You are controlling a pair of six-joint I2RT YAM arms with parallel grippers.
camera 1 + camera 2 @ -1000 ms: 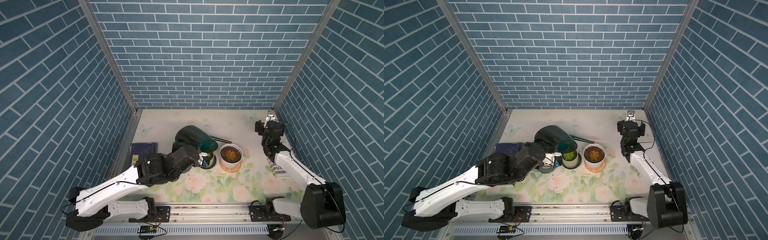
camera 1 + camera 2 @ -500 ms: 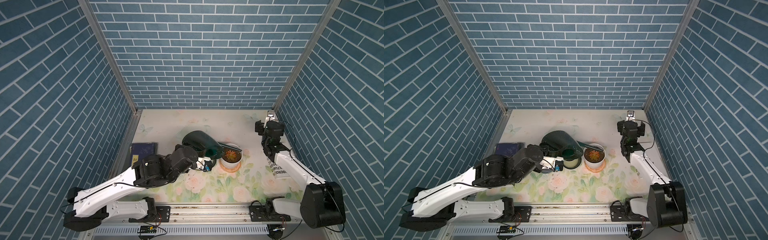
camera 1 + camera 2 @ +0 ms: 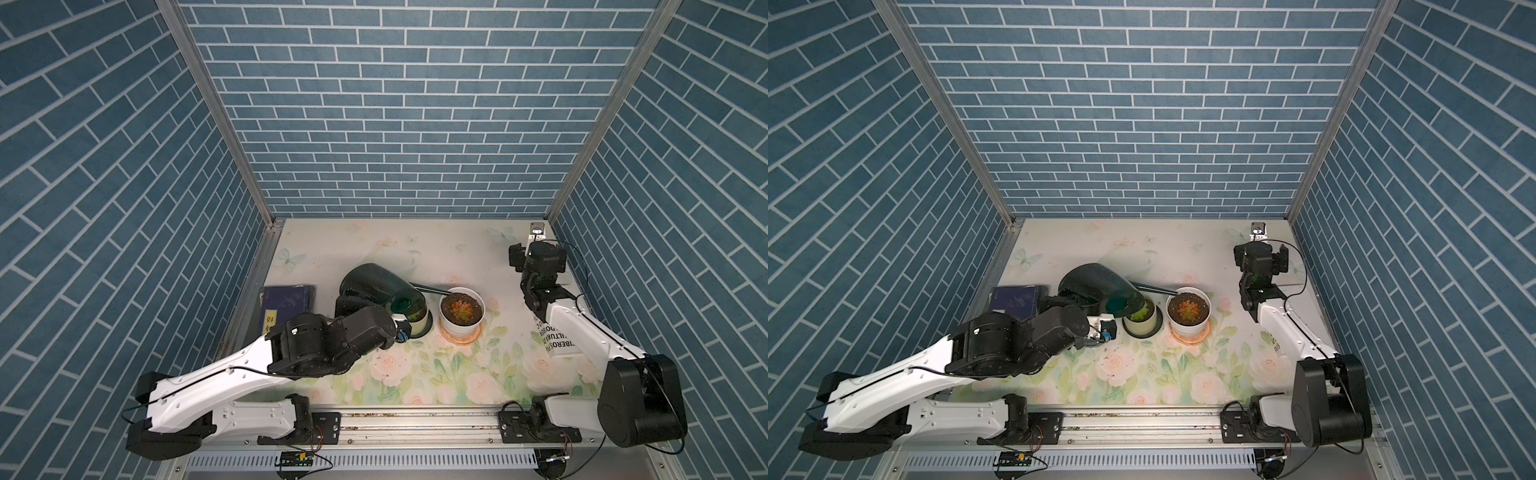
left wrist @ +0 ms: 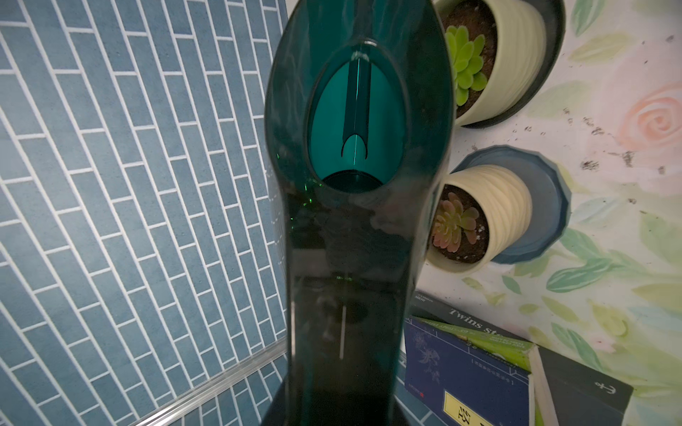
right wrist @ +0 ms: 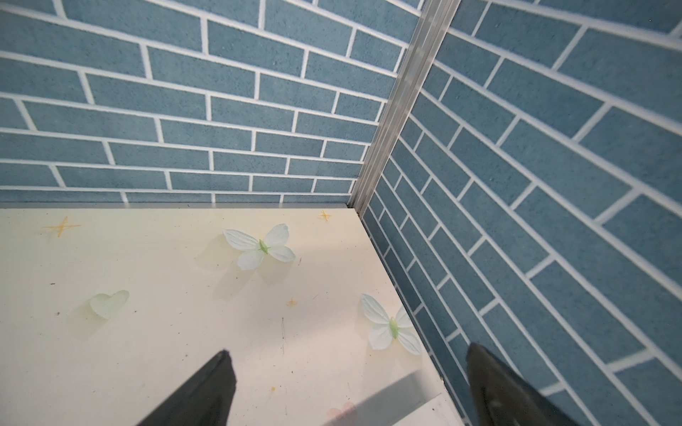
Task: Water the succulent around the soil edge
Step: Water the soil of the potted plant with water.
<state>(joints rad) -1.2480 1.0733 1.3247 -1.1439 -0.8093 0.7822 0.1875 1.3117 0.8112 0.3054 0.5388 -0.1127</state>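
The succulent (image 3: 461, 309) (image 3: 1187, 309), an orange-red rosette in dark soil, stands in a white pot (image 3: 457, 330) on an orange saucer. A dark green see-through watering can (image 3: 380, 284) (image 3: 1094, 284) (image 4: 354, 206) hangs tilted just left of it. The tip of its thin spout (image 3: 444, 291) (image 3: 1169, 292) is over the soil at the pot's back-left rim. I see no water. My left gripper (image 3: 353, 302) is shut on the can's handle and plainly seen on the near side of the can. My right gripper (image 5: 347, 369) (image 3: 538, 255) stands open and empty near the back right corner.
A cream ribbed pot with a green succulent (image 3: 417, 320) (image 4: 465, 62) on a dark saucer sits under the can's front. A second cream pot with a pinkish succulent (image 4: 452, 225) stands on a blue saucer. Stacked books (image 3: 286, 305) (image 4: 479, 369) lie by the left wall.
The can swung right, carrying the spout across the white pot's back rim, then drew back left to the back-left rim. The right arm has not moved.
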